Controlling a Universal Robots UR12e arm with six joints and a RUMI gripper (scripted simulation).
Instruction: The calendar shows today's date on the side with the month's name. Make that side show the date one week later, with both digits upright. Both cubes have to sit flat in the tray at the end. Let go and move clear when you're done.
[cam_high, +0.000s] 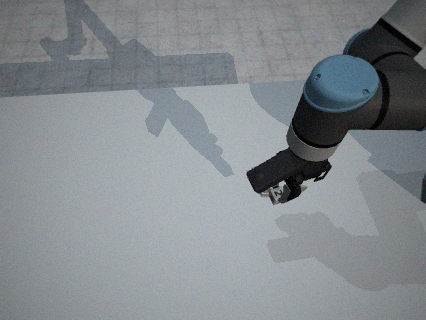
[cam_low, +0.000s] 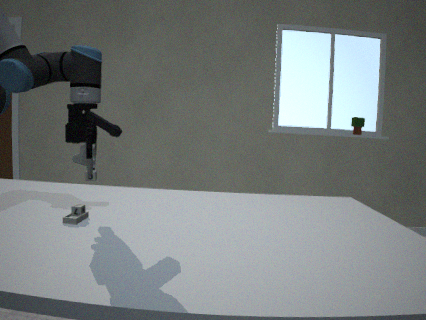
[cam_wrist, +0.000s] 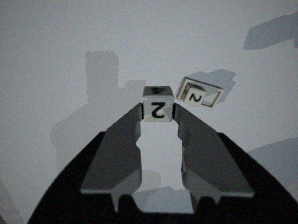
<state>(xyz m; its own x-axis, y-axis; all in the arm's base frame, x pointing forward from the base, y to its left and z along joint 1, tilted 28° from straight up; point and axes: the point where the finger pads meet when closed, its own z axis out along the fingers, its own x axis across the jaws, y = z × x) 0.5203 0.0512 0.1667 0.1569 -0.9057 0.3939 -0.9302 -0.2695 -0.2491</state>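
Clenching the held cube (cam_high: 275, 194) (cam_wrist: 158, 111) between its fingertips, the pincer (cam_high: 279, 193) (cam_low: 90, 173) (cam_wrist: 157, 104) is hovering above the table (cam_high: 125, 210) (cam_low: 240, 250) (cam_wrist: 40, 65). The tray (cam_low: 75, 219) (cam_wrist: 204, 83) is lying below the pincer, to its right in the wrist view, with the other cube (cam_low: 78, 209) (cam_wrist: 193, 96) sitting in it. The task is standing partway, I judge: one cube is occupying the tray, while the held one is still needing to be turned if required, lowered and seated flat. The held cube is showing a 2, upside down in the wrist view, and a darker face whose mark I cannot read surely; the tray's cube is showing another 2, lying sideways there. No month name or brand is showing legibly, so I cannot tell the target date.
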